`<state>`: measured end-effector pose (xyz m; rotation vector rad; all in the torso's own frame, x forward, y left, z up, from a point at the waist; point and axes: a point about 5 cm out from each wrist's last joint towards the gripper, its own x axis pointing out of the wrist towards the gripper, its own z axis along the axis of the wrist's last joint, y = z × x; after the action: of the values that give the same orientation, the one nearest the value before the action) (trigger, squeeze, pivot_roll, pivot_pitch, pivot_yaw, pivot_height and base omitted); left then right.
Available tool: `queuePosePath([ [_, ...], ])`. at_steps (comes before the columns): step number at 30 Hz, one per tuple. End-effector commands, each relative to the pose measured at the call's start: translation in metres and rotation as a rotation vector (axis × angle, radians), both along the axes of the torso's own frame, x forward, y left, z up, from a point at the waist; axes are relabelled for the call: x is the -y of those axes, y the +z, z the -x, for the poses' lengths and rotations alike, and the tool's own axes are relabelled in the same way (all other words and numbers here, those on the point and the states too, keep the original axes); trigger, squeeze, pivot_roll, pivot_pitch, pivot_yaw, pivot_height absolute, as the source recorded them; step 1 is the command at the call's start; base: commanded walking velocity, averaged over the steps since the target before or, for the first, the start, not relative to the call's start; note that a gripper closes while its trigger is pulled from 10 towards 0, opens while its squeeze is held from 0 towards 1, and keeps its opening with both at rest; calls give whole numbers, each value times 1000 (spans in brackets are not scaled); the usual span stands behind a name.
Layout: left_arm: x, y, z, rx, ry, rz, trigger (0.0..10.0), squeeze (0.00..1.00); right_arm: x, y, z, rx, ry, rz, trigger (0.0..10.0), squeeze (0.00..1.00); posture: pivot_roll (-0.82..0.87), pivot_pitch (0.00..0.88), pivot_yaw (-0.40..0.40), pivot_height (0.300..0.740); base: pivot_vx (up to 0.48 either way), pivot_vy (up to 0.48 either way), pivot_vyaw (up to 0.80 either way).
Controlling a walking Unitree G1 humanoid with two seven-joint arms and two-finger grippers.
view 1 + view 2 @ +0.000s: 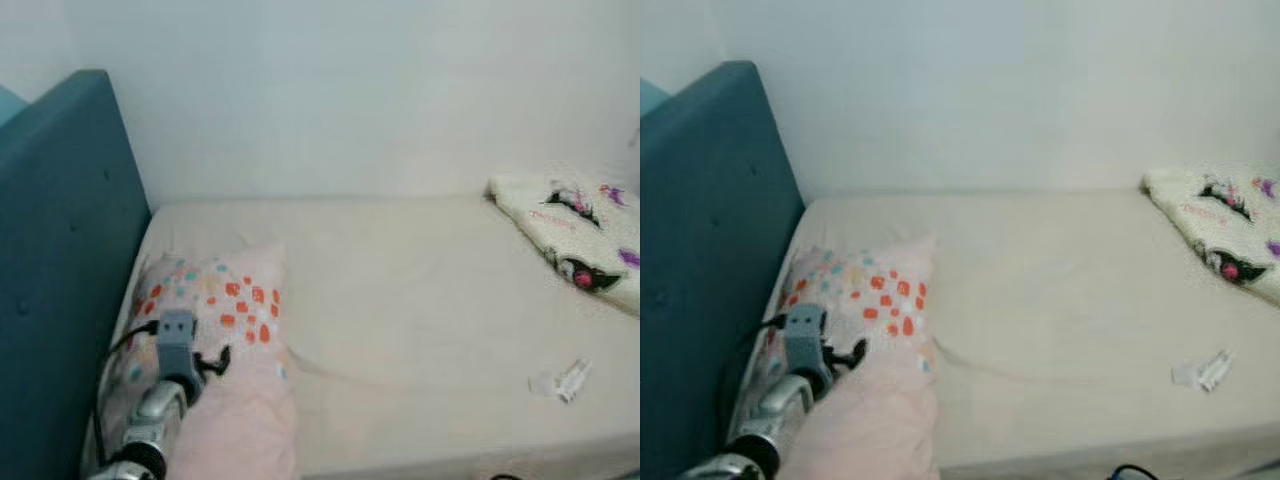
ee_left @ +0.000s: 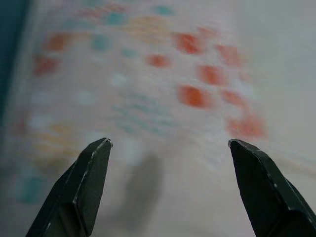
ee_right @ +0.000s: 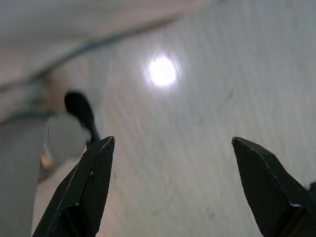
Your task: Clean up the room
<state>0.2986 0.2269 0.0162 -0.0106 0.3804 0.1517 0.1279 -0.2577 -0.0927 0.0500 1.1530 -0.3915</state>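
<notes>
A pink pillow [image 1: 225,330] with orange and teal spots lies on the bed's left end, against the teal headboard [image 1: 60,260]. My left arm [image 1: 160,400] reaches over the pillow. The left gripper [image 2: 169,142] is open just above the spotted fabric with nothing between its fingers. A cream blanket [image 1: 585,235] with a cartoon print is bunched at the bed's far right. A small white scrap of wrapper [image 1: 562,380] lies on the sheet near the front right edge. My right gripper [image 3: 173,140] hangs open over a pale floor.
The cream sheet [image 1: 400,290] covers the mattress between pillow and blanket. A white wall runs behind the bed. A bright light reflection [image 3: 162,70] and a blurred dark object [image 3: 81,111] show on the floor in the right wrist view.
</notes>
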Motion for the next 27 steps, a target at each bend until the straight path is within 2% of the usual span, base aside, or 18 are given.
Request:
queuePosePath([
  [1,-11,-14,14,-97,68,-29,10000,0,-6,-4,9,-23,9,-18,10000,0,2,0,-68,740,0,0,0],
  [3,-22,-19,22,-142,145,-34,10000,0,-6,-5,10,-23,13,-23,10000,0,0,0,-68,740,0,0,0],
  [4,-22,-19,22,-142,145,-34,10000,0,-6,-5,10,-23,13,-23,10000,0,0,0,-68,740,0,0,0],
  [6,-31,-24,29,-172,213,-9,10000,0,-7,-5,10,-18,7,-30,10000,0,-1,0,-68,740,0,0,0],
  [12,-41,-31,41,-238,250,11,10000,0,-5,-5,11,-23,6,-26,10000,0,0,0,-64,740,0,0,0],
  [14,-43,-35,45,-266,267,32,10000,0,-5,-5,11,-24,3,-25,10000,0,1,0,-63,740,0,0,0],
  [15,-42,-37,47,-273,277,70,10000,0,-5,-5,12,-32,3,-26,10000,0,0,0,-60,736,0,0,0],
  [16,-40,-38,47,-274,278,106,10000,0,-5,-5,12,-34,1,-27,10000,0,-1,0,-60,731,0,0,0],
  [20,-33,-37,43,-240,243,157,10000,0,-6,-6,12,-35,4,-28,10000,0,-6,0,-56,716,0,0,0],
  [27,-31,-33,37,-231,239,125,10000,0,-7,-6,12,-31,5,-36,10000,0,-9,0,-53,686,0,0,0],
])
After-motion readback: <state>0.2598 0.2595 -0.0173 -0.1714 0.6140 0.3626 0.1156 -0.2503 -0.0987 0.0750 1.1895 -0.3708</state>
